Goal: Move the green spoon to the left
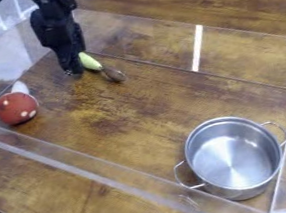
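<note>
The green spoon [95, 63] lies flat on the wooden table [146, 108] at the back left, its yellow-green handle pointing up-left and its silver bowl toward the lower right. My black gripper [70, 69] points down just left of the handle's end, close to the table. Its fingers stand apart with nothing between them, so it is open and the spoon lies free beside it.
A red-and-white mushroom toy [19, 107] sits at the left, in front of the gripper. A steel pot [234, 155] stands at the front right. Clear acrylic walls [89, 177] fence in the table along the front, the back and the right side.
</note>
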Motion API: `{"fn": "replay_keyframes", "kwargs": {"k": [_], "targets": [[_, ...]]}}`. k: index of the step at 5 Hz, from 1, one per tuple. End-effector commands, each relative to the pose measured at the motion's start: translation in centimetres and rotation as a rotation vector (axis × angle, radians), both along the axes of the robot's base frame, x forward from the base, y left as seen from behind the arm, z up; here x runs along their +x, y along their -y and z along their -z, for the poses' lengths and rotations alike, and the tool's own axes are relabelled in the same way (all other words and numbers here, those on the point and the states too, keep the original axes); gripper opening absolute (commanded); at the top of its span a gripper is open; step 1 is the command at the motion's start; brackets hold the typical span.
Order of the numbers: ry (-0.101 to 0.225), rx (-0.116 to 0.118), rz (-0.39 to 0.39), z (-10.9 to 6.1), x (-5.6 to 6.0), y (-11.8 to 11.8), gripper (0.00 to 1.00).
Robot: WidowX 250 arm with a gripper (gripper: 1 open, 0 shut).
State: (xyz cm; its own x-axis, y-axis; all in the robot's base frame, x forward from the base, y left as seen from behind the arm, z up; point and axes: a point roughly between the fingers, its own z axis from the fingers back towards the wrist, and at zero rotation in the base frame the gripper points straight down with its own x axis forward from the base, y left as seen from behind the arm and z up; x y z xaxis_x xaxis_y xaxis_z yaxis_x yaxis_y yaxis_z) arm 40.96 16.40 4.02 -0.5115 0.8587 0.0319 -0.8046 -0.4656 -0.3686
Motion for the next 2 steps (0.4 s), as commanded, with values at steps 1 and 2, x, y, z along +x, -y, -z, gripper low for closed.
{"fn": "replay_keyframes", "kwargs": {"k": [1,2], "targets": [[0.003,-0.015,-0.038,-1.0,-1.4,0.2,0.00],[0.001,-0.028,-0.071,-0.9,-0.7,1.5,0.00]]}}
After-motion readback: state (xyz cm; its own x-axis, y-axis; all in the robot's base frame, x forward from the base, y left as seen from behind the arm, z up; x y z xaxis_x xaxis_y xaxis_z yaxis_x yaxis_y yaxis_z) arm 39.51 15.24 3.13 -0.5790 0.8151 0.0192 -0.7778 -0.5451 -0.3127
